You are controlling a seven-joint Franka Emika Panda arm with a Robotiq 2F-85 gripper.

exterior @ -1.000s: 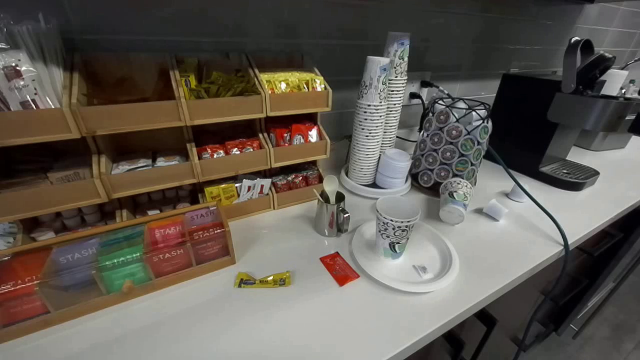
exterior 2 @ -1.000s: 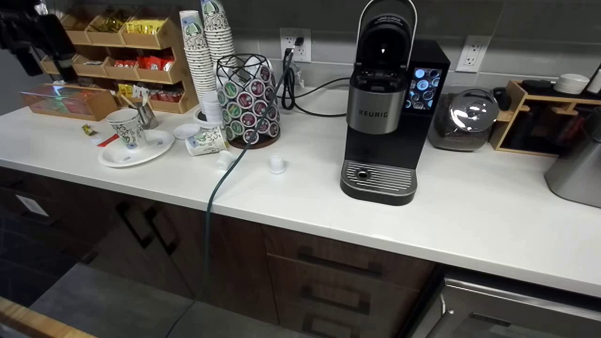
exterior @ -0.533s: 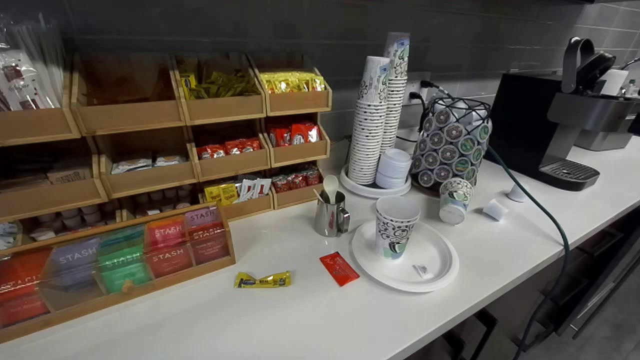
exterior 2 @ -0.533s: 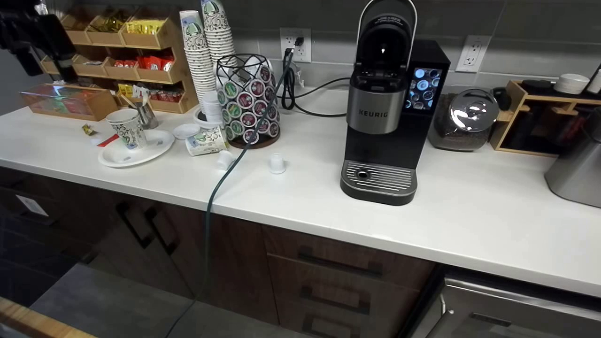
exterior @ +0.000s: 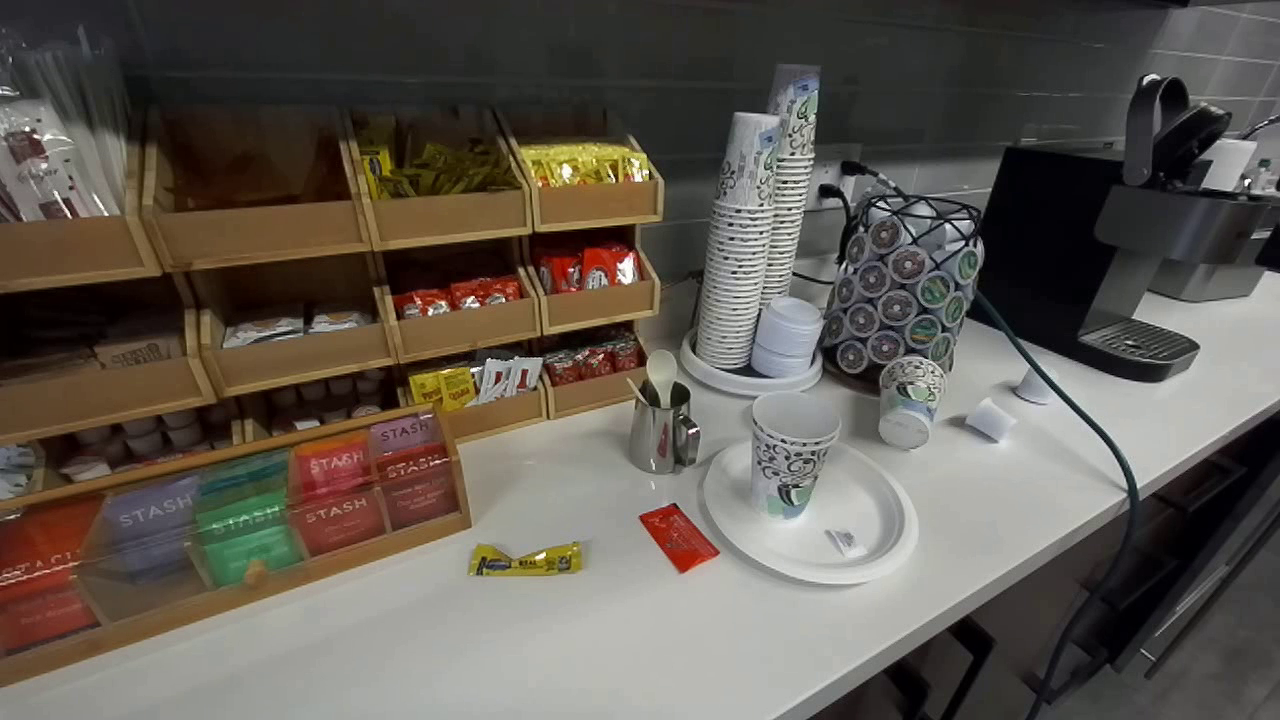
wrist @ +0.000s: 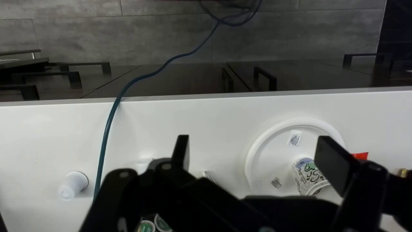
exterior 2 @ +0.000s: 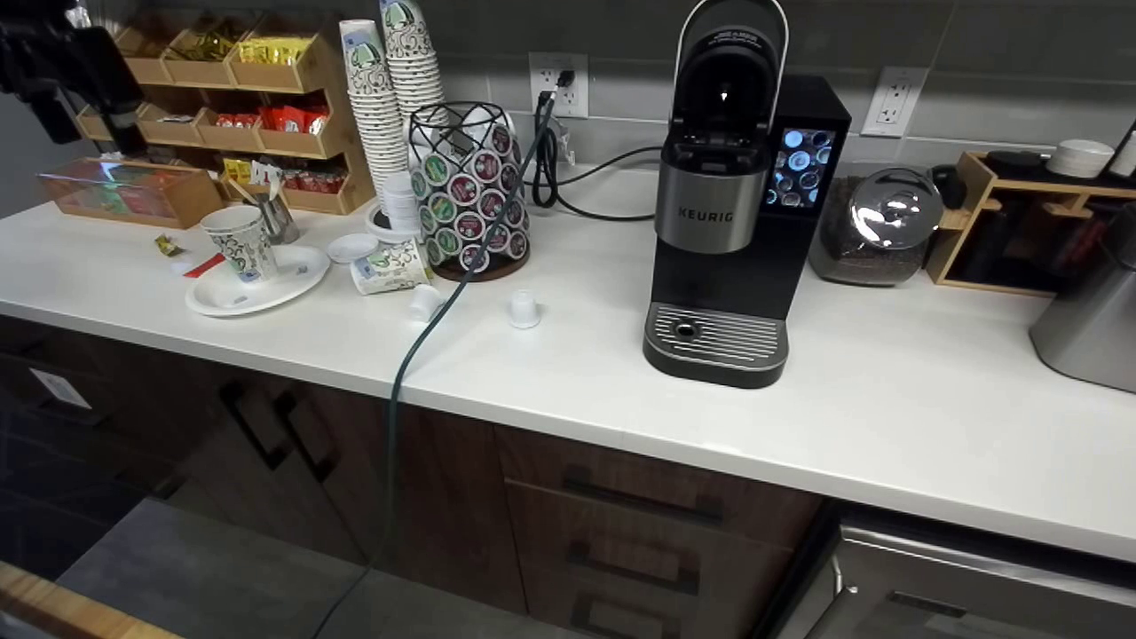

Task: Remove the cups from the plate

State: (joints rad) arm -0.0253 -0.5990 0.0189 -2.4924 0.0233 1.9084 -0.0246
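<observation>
White countertop (exterior: pixel 500 640) bears the plate (exterior: pixel 884 500), on which nested paper cups (exterior: pixel 793 460) stand upright; the gripper (wrist: pixel 252 146), well apart from them, has its fingers spread wide.

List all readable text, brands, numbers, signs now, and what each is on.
"KEURIG": black and silver boxy coffee machine
"STASH": several flat coloured tea packets
"REAL": narrow yellow packet; its other print blurred
Too small or blurred: everything else, including flat red rectangular packet, small white labels on round white plate, round pod lids
No numbers legible

The white counter (exterior: pixel 600 640) carried a plate (exterior: pixel 800 560), a red packet (exterior: pixel 679 537), a yellow packet (exterior: pixel 526 561) and a metal pitcher (exterior: pixel 656 440).
</observation>
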